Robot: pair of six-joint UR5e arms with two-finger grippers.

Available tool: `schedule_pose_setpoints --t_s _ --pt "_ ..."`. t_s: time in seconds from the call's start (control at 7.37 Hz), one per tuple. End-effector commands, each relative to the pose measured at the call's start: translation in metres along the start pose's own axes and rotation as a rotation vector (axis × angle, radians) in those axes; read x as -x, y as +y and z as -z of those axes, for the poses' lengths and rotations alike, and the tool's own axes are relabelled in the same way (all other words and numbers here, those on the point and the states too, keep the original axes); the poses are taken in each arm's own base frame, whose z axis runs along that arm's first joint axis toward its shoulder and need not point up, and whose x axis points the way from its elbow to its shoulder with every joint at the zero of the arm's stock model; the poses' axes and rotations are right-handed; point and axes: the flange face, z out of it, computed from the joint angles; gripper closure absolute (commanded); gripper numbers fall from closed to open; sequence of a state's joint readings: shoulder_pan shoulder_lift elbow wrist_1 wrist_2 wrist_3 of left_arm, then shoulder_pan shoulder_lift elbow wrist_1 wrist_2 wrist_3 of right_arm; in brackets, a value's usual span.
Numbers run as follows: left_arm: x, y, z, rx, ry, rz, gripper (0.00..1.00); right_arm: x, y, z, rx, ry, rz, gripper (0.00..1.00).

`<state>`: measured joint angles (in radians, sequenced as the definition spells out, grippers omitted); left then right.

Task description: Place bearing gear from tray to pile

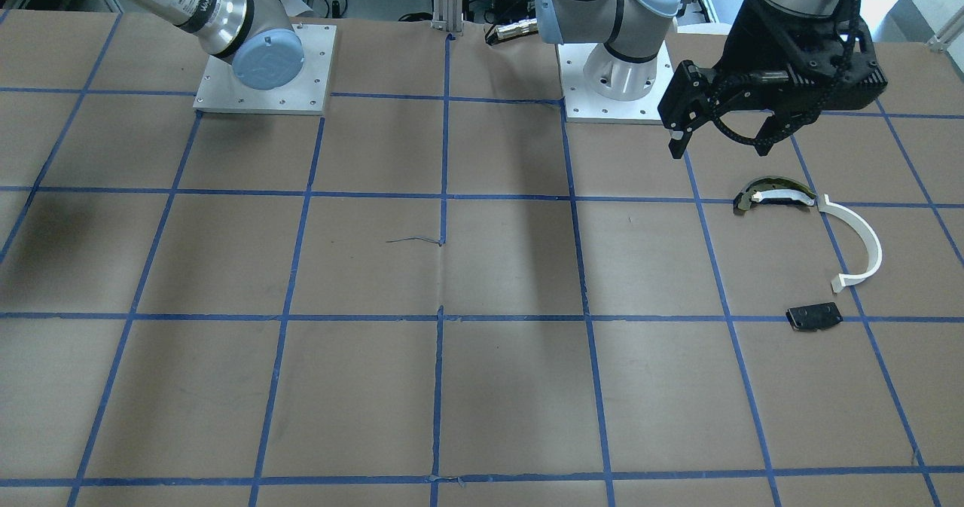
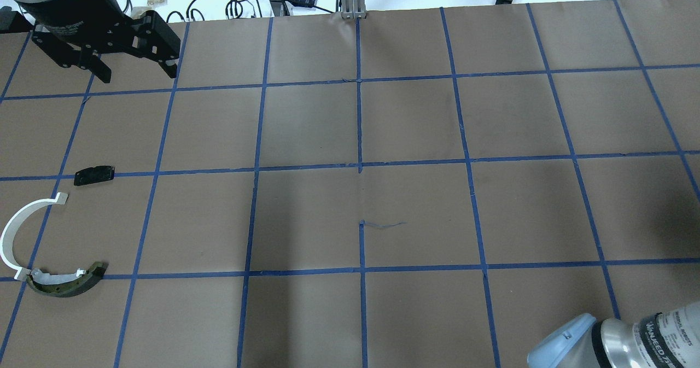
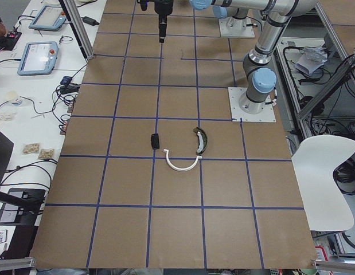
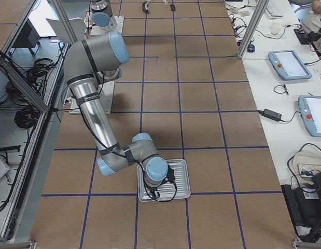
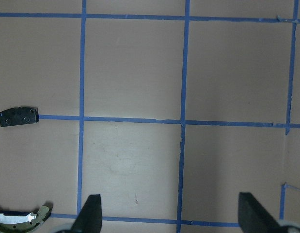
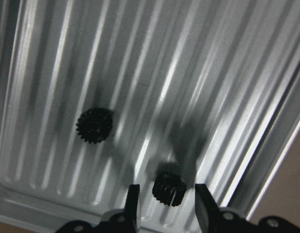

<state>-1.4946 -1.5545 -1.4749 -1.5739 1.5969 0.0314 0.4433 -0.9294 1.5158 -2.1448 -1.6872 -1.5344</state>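
In the right wrist view my right gripper [image 6: 167,196] is open low over the ribbed metal tray [image 6: 227,97]. Its fingers straddle a small black bearing gear [image 6: 169,187] with gaps on both sides. A second black gear [image 6: 94,125] lies further in on the tray. The pile lies on the table's other end: a white half-ring strip [image 1: 866,243], an olive-and-white curved piece [image 1: 772,194] and a flat black plate [image 1: 813,316]. My left gripper [image 1: 723,126] hangs open and empty above the table, beside the pile.
The tray [image 4: 183,166] sits near the table's end on my right, with the right arm bent down over it. The brown table surface [image 2: 415,193] carries a blue tape grid. Cables and pendants lie beyond the far edge [image 2: 246,1].
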Motion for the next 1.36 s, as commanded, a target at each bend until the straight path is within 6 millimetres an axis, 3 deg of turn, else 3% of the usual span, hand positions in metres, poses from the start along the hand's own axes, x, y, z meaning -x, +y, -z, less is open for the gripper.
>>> schedule_pose_setpoints --t_s 0.0,0.41,0.68,0.81,0.95,1.09,1.22 --pt "0.000 0.000 0.001 -0.003 0.000 0.000 0.00 0.000 0.000 0.000 0.000 -0.001 0.001 0.91" --pt "0.001 0.000 0.001 -0.001 -0.002 0.001 0.00 0.001 0.001 0.011 0.012 0.002 -0.014 0.94" --pt "0.000 0.001 0.001 -0.003 0.000 0.000 0.00 0.030 -0.019 0.087 0.004 0.023 -0.065 0.94" --pt "0.000 0.000 0.000 0.000 0.000 0.001 0.00 0.059 -0.053 0.128 0.001 0.016 -0.048 0.94" --pt "0.001 -0.002 -0.008 0.015 0.000 0.001 0.00 0.099 -0.099 0.162 -0.005 -0.009 -0.078 0.93" --pt "0.003 -0.007 -0.015 0.029 0.000 -0.004 0.00 0.146 -0.151 0.195 -0.004 -0.002 -0.125 0.93" --pt "0.005 -0.015 -0.003 -0.031 -0.004 -0.018 0.00 0.205 -0.211 0.235 -0.017 0.064 -0.106 0.92"
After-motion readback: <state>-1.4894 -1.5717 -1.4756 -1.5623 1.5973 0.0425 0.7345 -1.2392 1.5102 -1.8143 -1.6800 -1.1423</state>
